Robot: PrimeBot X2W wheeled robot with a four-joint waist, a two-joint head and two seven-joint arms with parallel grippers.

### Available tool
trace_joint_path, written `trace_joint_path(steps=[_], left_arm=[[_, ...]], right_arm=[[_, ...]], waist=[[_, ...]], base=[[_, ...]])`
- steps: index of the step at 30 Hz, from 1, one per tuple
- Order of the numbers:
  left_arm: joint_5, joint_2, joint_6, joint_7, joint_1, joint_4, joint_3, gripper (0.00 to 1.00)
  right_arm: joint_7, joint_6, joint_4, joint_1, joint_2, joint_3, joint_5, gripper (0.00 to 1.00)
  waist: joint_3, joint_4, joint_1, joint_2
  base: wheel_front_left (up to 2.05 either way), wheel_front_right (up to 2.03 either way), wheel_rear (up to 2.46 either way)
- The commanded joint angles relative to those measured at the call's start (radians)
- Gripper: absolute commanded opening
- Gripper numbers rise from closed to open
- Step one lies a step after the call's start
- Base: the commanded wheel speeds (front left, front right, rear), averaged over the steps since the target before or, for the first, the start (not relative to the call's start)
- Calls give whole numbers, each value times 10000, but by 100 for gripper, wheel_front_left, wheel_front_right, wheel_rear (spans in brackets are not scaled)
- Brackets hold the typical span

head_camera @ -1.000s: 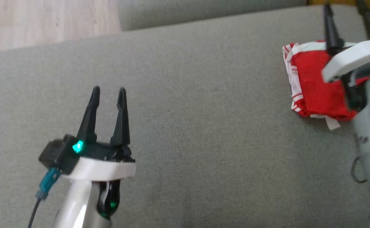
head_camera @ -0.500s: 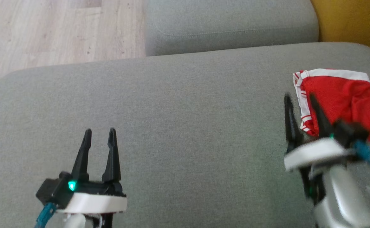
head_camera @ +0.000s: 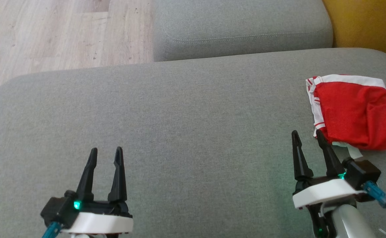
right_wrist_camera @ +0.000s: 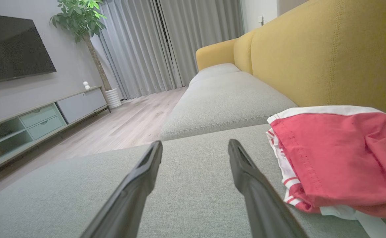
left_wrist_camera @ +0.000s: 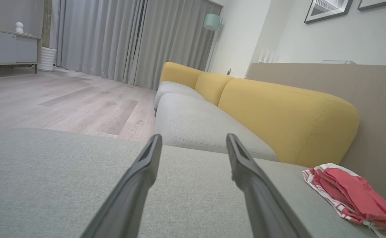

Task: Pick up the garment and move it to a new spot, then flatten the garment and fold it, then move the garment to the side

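Am holding my left fingers (head_camera: 87,175) spread wide, gripping nothing, hovering low over grey sofa cushion (head_camera: 193,125). My right fingers (head_camera: 299,158) also standing apart, empty, tips pointing just beside near-left corner of red shorts (head_camera: 355,112). Shorts, white-trimmed, lying folded at cushion's right end, close to yellow backrest (head_camera: 361,23), not touching my fingers. Wooden floor (head_camera: 47,33) showing beyond cushion on left

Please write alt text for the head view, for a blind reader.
A folded red fabric garment with white trim lies at the right of a grey fabric sofa cushion. The black left gripper and right gripper, both open, point up from below, the right near the garment.
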Motion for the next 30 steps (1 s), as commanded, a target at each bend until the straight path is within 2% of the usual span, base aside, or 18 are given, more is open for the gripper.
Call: trace_joint_path(steps=[1,8,15,16,20,30], left_arm=[[-73,14,15,-53,-345,-405,399,100],[-352,13,15,-53,-390,-351,238,100],[-490,13,96,-53,-358,-302,668,100],[-478,2,100,0,-2,-10,344,0],[-553,-8,90,18,131,475,291,0],[-1571,24,84,288,14,522,445,0]], right_arm=[[-116,-9,-371,-413,20,254,106,100],[-130,-9,-345,-478,21,272,259,100],[-135,-9,-340,-490,21,306,322,100],[-27,0,-8,-10,4,36,241,0],[-1,0,411,206,15,38,317,0],[251,-1,316,165,-27,-82,1436,0]], waist=[[-3,-13,0,-1],[10,-19,0,-1],[27,-44,0,-1],[28,-45,0,-1],[34,-51,0,-1],[46,-51,0,-1]], base=[[0,0,0],[0,0,0],[0,0,0],[0,0,0],[0,0,0],[0,0,0]])
